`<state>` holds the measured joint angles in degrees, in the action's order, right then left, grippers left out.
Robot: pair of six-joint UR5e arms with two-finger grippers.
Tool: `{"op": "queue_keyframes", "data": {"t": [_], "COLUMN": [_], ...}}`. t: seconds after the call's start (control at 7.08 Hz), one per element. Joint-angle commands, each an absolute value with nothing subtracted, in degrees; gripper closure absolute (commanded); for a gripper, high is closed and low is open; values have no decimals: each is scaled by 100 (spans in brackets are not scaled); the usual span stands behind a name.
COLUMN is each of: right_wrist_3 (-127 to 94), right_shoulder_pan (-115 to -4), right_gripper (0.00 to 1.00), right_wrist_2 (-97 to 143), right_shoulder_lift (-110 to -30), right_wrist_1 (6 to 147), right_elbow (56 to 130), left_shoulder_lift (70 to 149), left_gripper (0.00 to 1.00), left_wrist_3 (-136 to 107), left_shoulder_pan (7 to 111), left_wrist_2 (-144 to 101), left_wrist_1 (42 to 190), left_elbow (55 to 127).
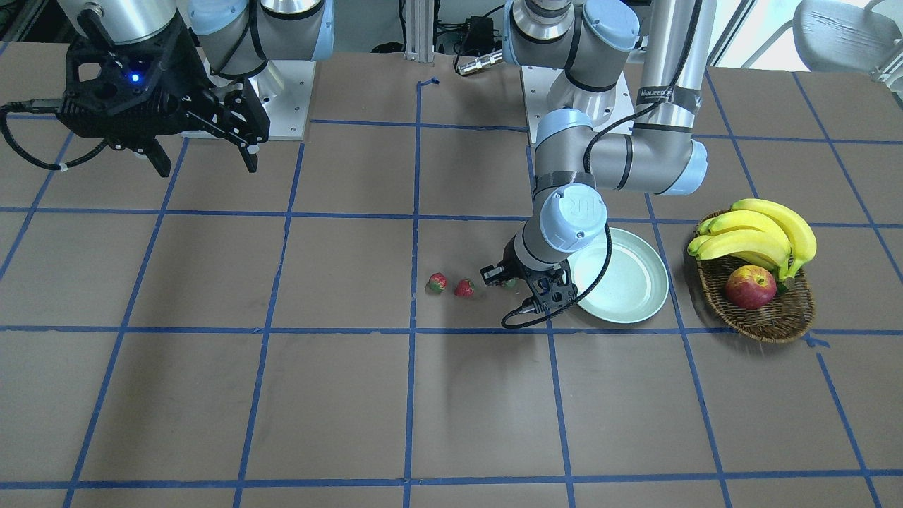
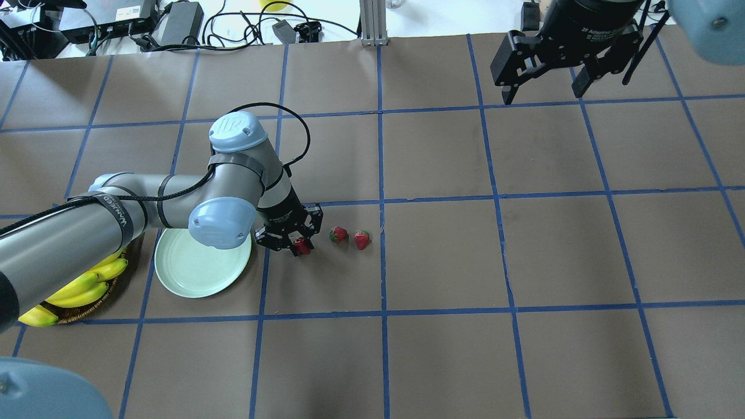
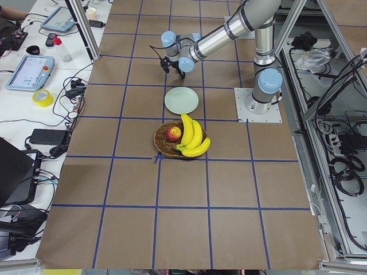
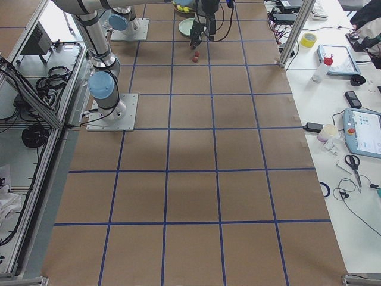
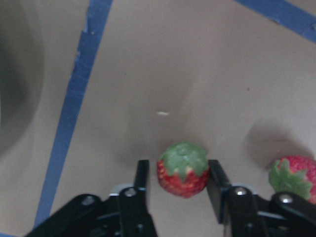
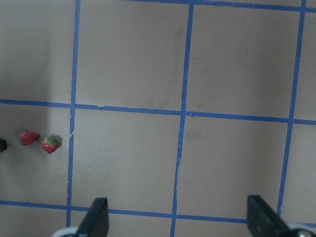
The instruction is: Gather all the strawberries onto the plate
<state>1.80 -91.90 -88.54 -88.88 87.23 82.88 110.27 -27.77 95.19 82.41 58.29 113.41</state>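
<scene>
One tiny red strawberry with a green leafy cap [image 5: 182, 169] sits on the brown paper worktop gridded with blue tape [image 2: 442, 256]. It lies between the black fingers of the left gripper [image 2: 300, 245], which is open around it: one pad seems to touch the berry, the other shows a thin gap. Two more lie in a row just beside it, the nearer strawberry [image 2: 338, 234] and the farther strawberry [image 2: 362, 239]. All three are outside the round pale mint-green plate [image 2: 192, 273], which lies near the left gripper's other side. Beyond the plate stands a brown oval wicker basket [image 1: 769, 321] holding yellow bananas [image 1: 762, 229] and a red-yellow apple [image 1: 750, 287]. The right gripper [image 2: 542, 94] hangs well apart above the worktop, jaws spread wide
</scene>
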Motion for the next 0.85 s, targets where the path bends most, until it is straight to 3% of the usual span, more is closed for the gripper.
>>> {"op": "queue_keyframes", "data": {"t": [0.0,0.42,0.71], "right_wrist_3": [79,62,62], "right_shoulder_pan": [-9185,-9193,-9193], "right_gripper": [0,0,0], "right_wrist_2": [-8859,-8859,-8877], "right_shoulder_lift": [-8903,-8894,-8895], "right_wrist_1": [8640,8613,8613], "right_elbow": [8358,8446,8446], "left_shoulder_lift": [10960,10758,10723], "left_gripper": [100,100,100], "left_wrist_3": [-2124,-1699,-1591], "left_shoulder_pan": [9492,9283,8914], "left_wrist_2": [8436,9488,9571], "left_wrist_1": [5844,7649,7805], "left_elbow": [10963,10012,10351]}}
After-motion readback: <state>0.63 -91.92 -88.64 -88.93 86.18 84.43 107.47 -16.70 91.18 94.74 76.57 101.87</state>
